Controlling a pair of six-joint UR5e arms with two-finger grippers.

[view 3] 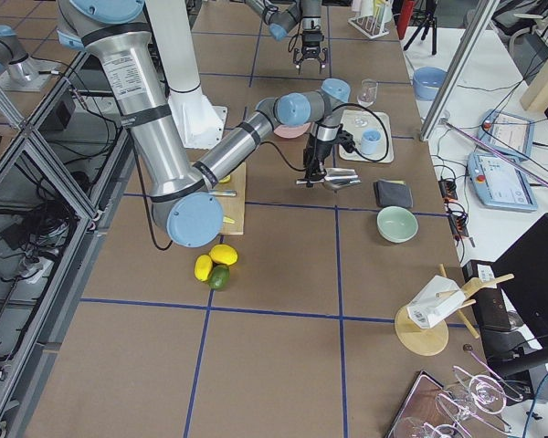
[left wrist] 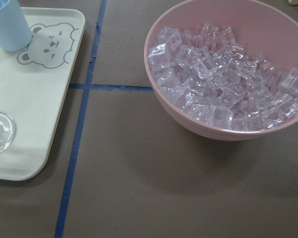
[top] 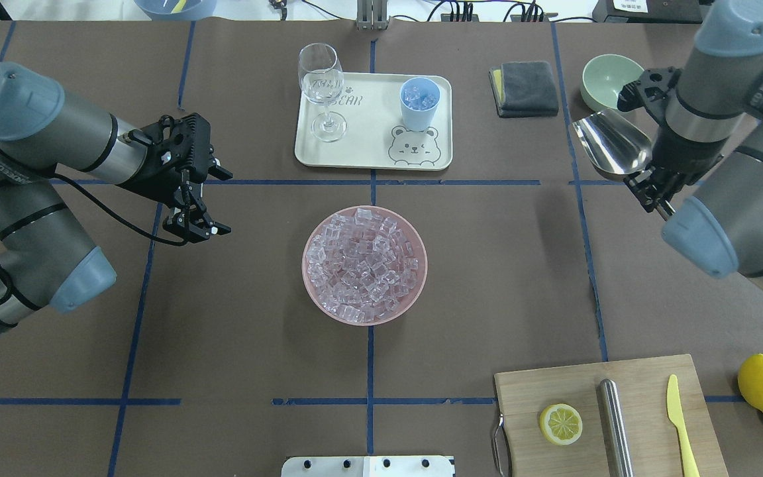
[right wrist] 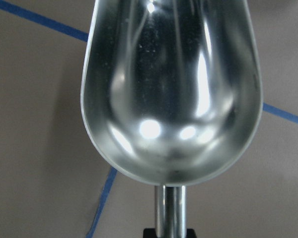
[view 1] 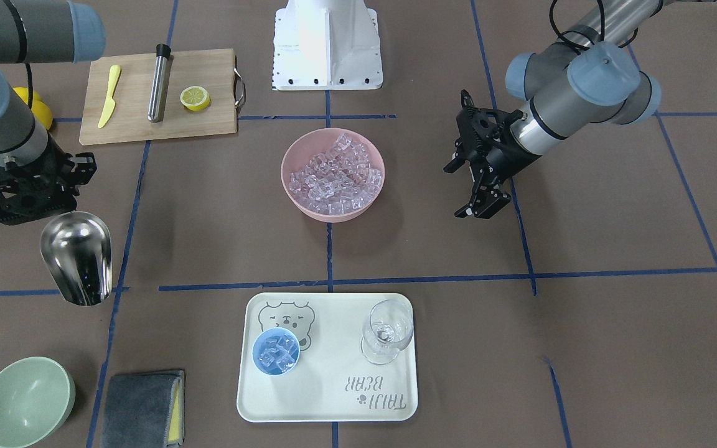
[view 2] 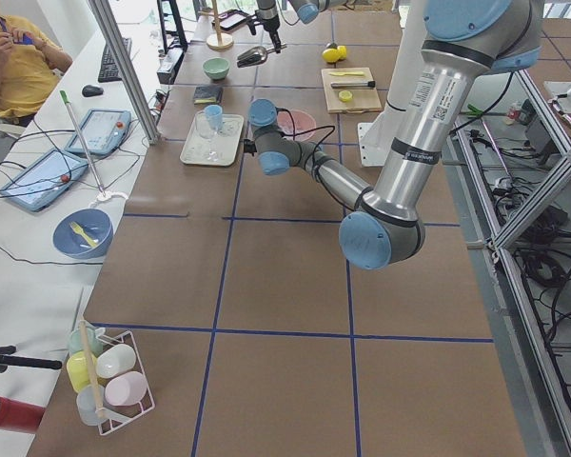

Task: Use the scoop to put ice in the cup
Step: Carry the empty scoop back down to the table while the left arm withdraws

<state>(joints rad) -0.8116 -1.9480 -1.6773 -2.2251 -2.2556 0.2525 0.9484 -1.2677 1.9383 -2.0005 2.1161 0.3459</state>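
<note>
The steel scoop (view 1: 76, 258) is empty, as the right wrist view (right wrist: 171, 99) shows. My right gripper (top: 653, 189) is shut on its rod handle (right wrist: 171, 210) and holds it over the table, near the green bowl. The light-blue cup (top: 419, 105) stands on the tray (top: 361, 126) with a few ice cubes (view 1: 276, 354) in it. A pink bowl (top: 315, 291) at the table's middle is full of ice (top: 364, 262). My left gripper (top: 221, 203) is open and empty, to the left of the bowl.
A clear stemmed glass (top: 320, 86) stands on the tray. A green bowl (top: 610, 79) and a grey cloth (top: 527, 87) lie near the scoop. A cutting board (top: 620, 377) holds a lemon half, a steel cylinder and a yellow knife. Lemons (top: 762, 383) lie beside it.
</note>
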